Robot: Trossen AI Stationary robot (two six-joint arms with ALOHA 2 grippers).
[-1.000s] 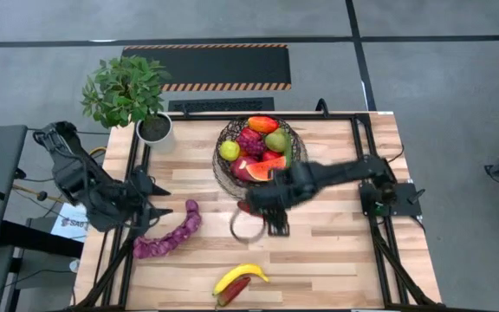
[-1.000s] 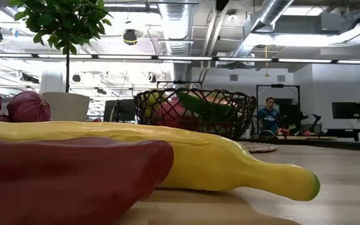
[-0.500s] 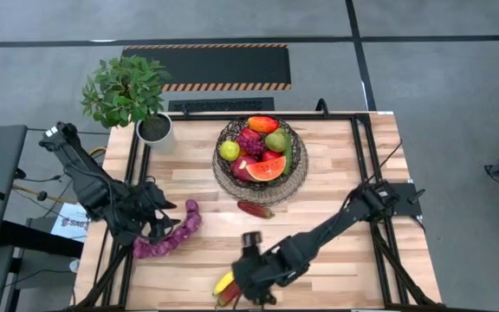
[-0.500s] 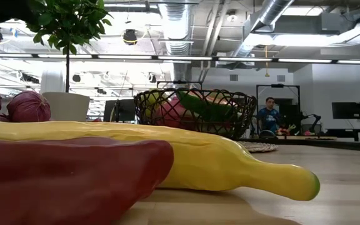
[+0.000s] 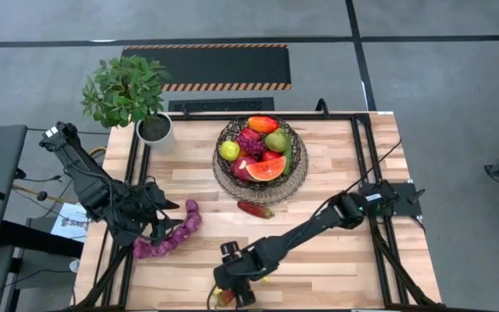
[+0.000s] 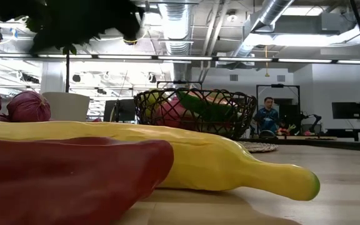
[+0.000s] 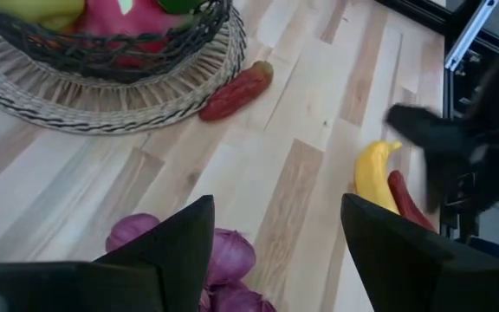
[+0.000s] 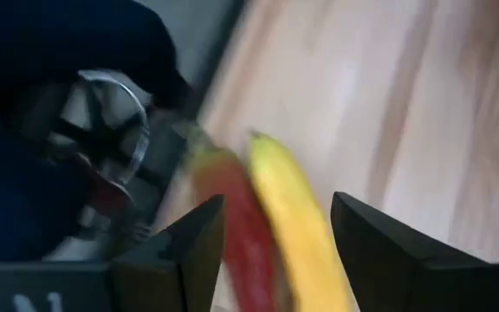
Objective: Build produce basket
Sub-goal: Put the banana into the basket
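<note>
The basket (image 5: 260, 160) stands at the table's far middle, filled with produce: a watermelon slice, a green apple, grapes and an orange. One red pepper (image 5: 255, 209) lies on the table just in front of it. The long purple string (image 5: 167, 238) lies near the left edge. My left gripper (image 7: 275, 251) hovers open well above the string. A yellow banana (image 8: 297, 225) and a second red pepper (image 8: 241, 225) lie side by side at the near edge. My right gripper (image 5: 236, 286) hangs open above them, one finger to either side, touching neither.
A potted plant (image 5: 154, 128) in a white pot stands at the far left corner. Black frame rails run along the table's left and right edges. Bare wood lies between the basket and the near edge. In the low view a person (image 6: 268, 115) sits far off in the room.
My right gripper has swung from beside the basket to the table's near edge, sinking and tipping down over the banana and the pepper. My left gripper has come down toward the purple string, then kept still. No produce has moved.
</note>
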